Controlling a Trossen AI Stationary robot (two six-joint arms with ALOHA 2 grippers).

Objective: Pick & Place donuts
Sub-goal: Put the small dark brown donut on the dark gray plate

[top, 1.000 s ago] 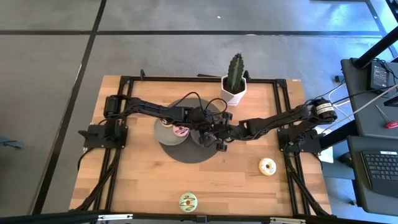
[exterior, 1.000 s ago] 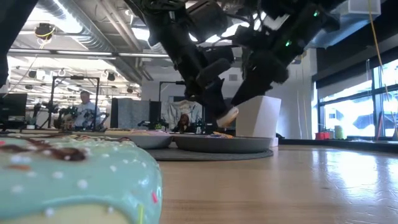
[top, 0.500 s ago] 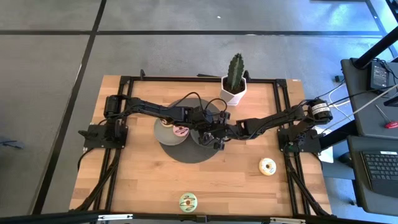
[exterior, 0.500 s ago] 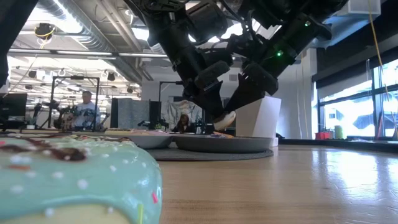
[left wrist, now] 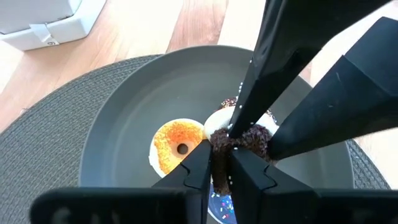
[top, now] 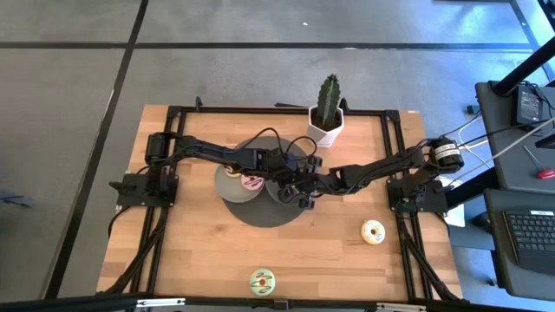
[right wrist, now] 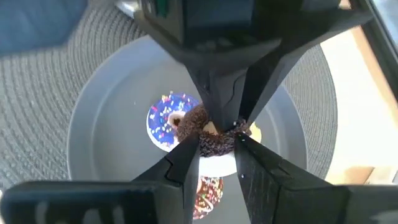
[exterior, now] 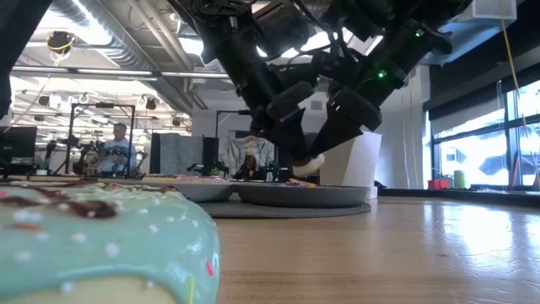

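Observation:
Both grippers meet above the right grey plate (top: 282,192) on one brown-iced, sprinkled donut (left wrist: 244,138), which also shows in the right wrist view (right wrist: 216,144) and, cream underside showing, in the low view (exterior: 309,164). My left gripper (left wrist: 221,167) is shut on it and my right gripper (right wrist: 216,157) is still part open around it. An orange-iced donut (left wrist: 177,144), a blue one (right wrist: 164,121) and another brown one (right wrist: 208,191) lie flat in that plate. A pink donut (top: 251,182) lies in the left plate (top: 227,184). My left gripper pinches the brown donut's ring (left wrist: 219,149) between its two fingers, slanting down from the table's left. The donut is lifted clear above the right plate. My right gripper has its fingers on either side of the same donut, at the opposite part of the ring (right wrist: 233,144), slanting down from the table's right.
A white pot with a cactus (top: 327,113) stands behind the plates. A dark round mat (top: 260,212) lies under both plates. An orange-white donut (top: 373,231) and a green one (top: 262,280) lie on the near wood; the green one fills the low view's corner (exterior: 93,245).
My right gripper has moved toward the table's left and down, in to the donut that my left gripper holds over the right plate. The donut has sunk slightly toward the plate.

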